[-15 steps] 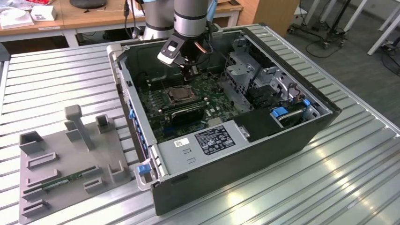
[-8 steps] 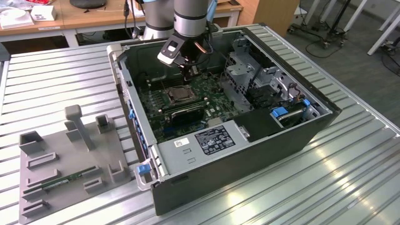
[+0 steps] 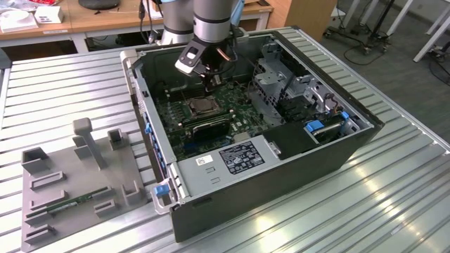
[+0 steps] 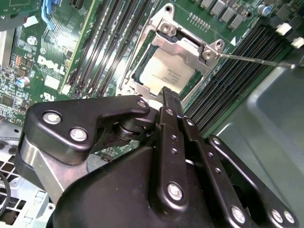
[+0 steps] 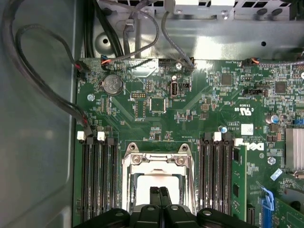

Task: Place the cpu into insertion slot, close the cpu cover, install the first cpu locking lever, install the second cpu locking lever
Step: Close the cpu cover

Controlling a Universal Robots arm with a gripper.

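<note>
Cpu seated in the insertion slot, right beneath our closed pincer.

We see the open computer case lying around the pincer, which hangs inside it over the green motherboard. Rows of black memory slots run on either side of the pincer's tips. Beneath those tips the cpu cover lies flat on the slot, and the cpu's pale face shows through its window. A thin locking lever reaches out from a cover corner, off to one side of the pincer. Its two fingers are pressed together with nothing between them; we cannot tell whether they touch the cover.
</note>
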